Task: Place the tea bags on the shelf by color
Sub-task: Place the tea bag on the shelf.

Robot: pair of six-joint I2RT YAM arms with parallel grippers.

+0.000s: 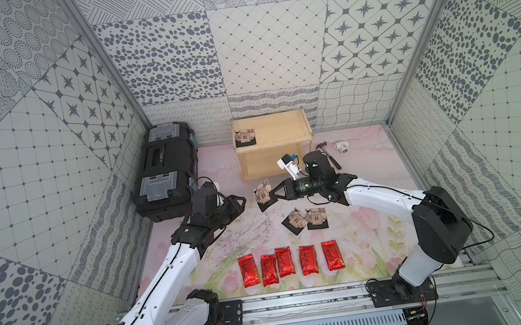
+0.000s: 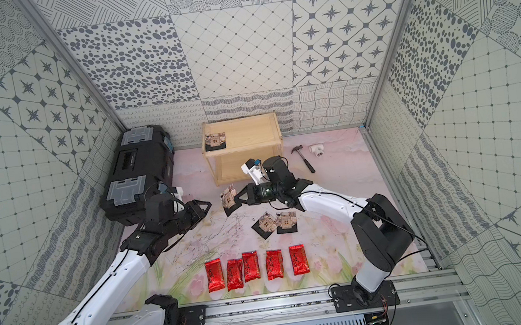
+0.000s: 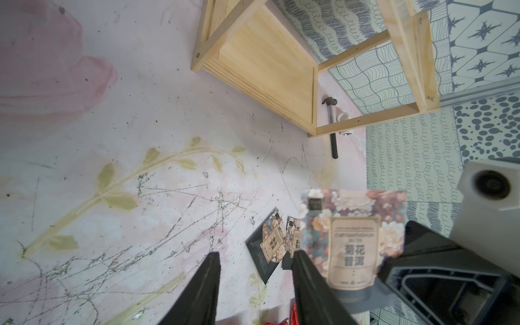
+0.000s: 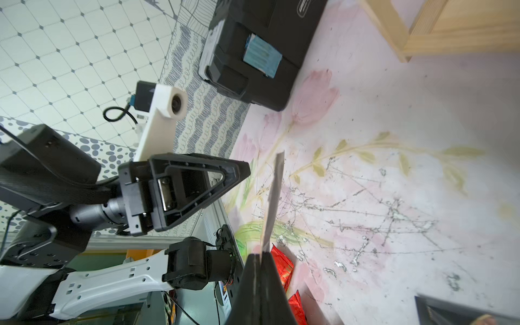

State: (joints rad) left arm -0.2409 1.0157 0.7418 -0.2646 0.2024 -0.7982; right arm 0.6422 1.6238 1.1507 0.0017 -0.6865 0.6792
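Red tea bags (image 1: 285, 262) are ranged along the table (image 1: 366, 156) front; a black tea bag (image 1: 262, 194) is gripped aloft before the shelf (image 1: 281, 126) by the right pincer (image 1: 273, 196), top-board placement judged next; the left pincer (image 3: 256, 254) is held spread, empty.

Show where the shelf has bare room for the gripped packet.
Shelf top board: bare from the black packet by the toolbox end to the hammer end. Crowded: mat around two loose black packets and the red row.

The right arm (image 1: 379, 195) reaches across, jaws pinched shut; the left arm's (image 1: 177, 266) jaws stand parted, facing them.
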